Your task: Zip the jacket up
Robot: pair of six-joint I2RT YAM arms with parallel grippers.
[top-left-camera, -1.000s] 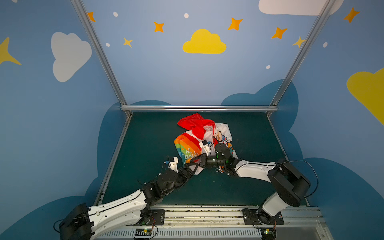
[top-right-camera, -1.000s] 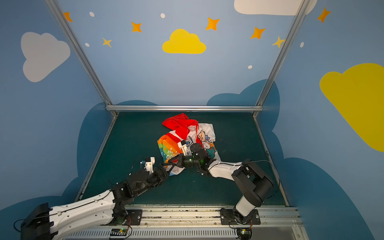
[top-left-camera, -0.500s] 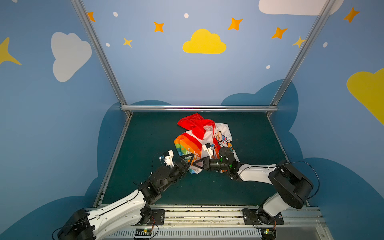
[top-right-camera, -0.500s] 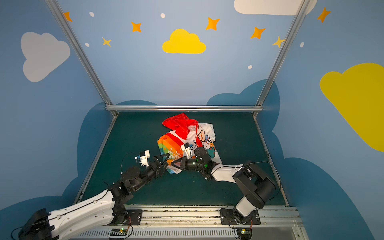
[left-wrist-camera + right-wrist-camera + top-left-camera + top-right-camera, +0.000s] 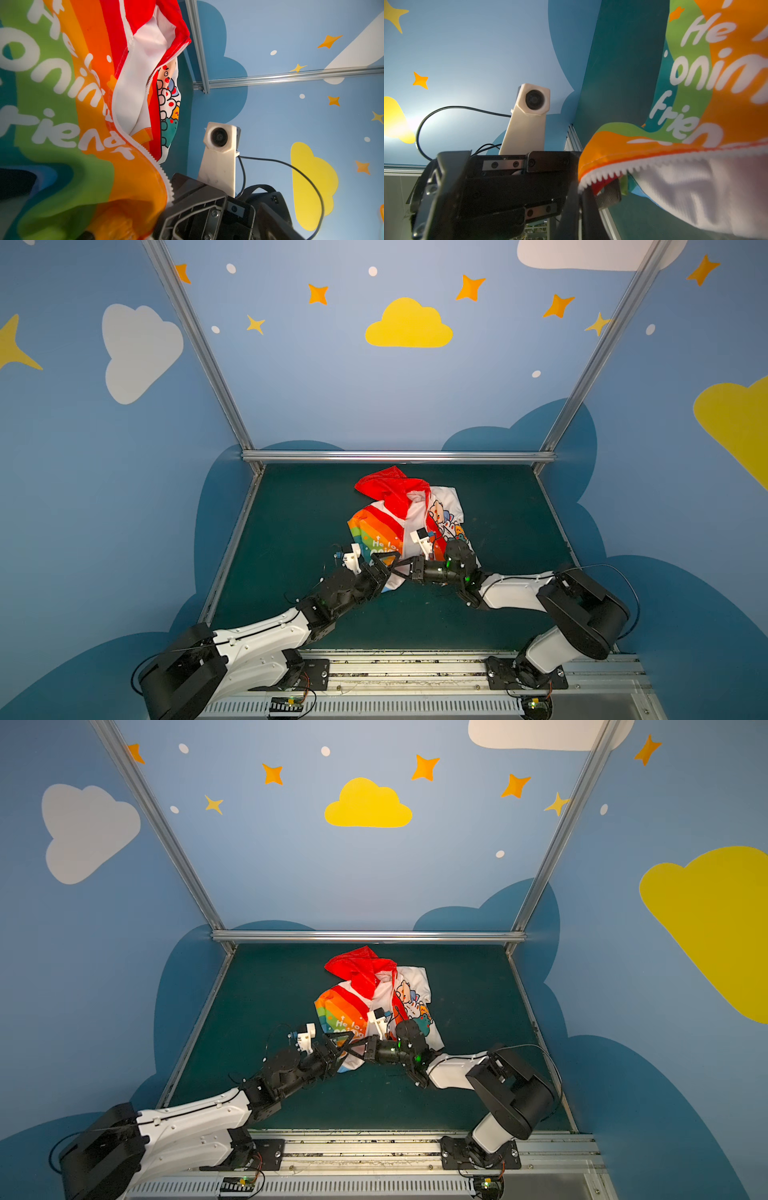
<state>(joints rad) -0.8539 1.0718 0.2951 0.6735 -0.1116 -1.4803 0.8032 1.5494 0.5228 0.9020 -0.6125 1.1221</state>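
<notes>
left claw (image 5: 387,564) swung out sideways and came back to the jacket (image 5: 374,531) corner by the right claw (image 5: 403,569), right arm a little lower

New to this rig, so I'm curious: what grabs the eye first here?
The bright jacket, rainbow-striped with a red hood, lies crumpled mid-table on the dark green mat. At its near end the right gripper is shut on the zipper edge, the left gripper open right beside it.

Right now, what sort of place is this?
Probably a robot training booth dressed like a nursery: blue walls with a painted yellow cloud, an aluminium frame, and robot arms bolted to a rail beside a green mat holding a child's jacket.
</notes>
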